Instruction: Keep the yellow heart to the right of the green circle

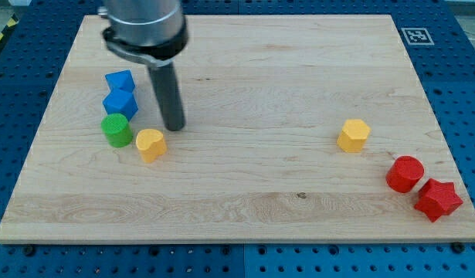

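- Table point(245, 69): pale wooden board on a blue perforated bench, with a fiducial tag point(415, 35) at the view's top right corner; everything sits flat on it
- My arm and rod point(167, 89): grey housing at the view's top left, dark rod coming straight down; I carry no pincer, so there is nothing spread, pressed together or pinching, only the rod
- My tip point(174, 128): resting on the table just above and slightly right of the yellow heart, near it but seemingly apart
- Red star point(437, 199) and red circle point(405, 174): close together at the view's bottom right, well apart from the work
- Two blue blocks: upper one point(120, 80) and lower one point(120, 103), stacked in a column at the view's left, the lower one just above the green circle; shapes hard to make out
- Yellow hexagon-like block point(354, 135): alone at the view's right, not involved
- Green circle point(116, 130): at the view's left, just beside the yellow heart
- Yellow heart point(150, 144): directly right of the green circle and slightly lower, so I judge the relation already satisfied
- Handling note, my judgement: best done by small moves only; any push should come from the heart's left side or not at all, since a shove from my present side would drive it down or leftward toward the green circle
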{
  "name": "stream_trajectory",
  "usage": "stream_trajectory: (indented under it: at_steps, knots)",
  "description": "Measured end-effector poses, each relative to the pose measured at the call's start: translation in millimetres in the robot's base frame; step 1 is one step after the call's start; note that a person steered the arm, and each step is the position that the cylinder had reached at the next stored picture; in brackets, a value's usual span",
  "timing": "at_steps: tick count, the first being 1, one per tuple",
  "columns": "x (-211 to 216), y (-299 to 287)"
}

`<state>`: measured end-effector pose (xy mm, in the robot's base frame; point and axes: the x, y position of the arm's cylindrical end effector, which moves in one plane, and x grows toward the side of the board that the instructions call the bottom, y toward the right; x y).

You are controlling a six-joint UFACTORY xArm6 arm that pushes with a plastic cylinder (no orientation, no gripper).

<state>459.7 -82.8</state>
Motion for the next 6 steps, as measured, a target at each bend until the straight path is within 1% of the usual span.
stream_trajectory:
  at_steps: [1, 2, 3, 4, 5, 6]
  knots:
    - [48.2, 26.7]
    - [93.1, 23.4]
    - [97.5, -27.7]
    - [74.0, -58.1]
    - [51.0, -58.5]
    - [52.9, -58.1]
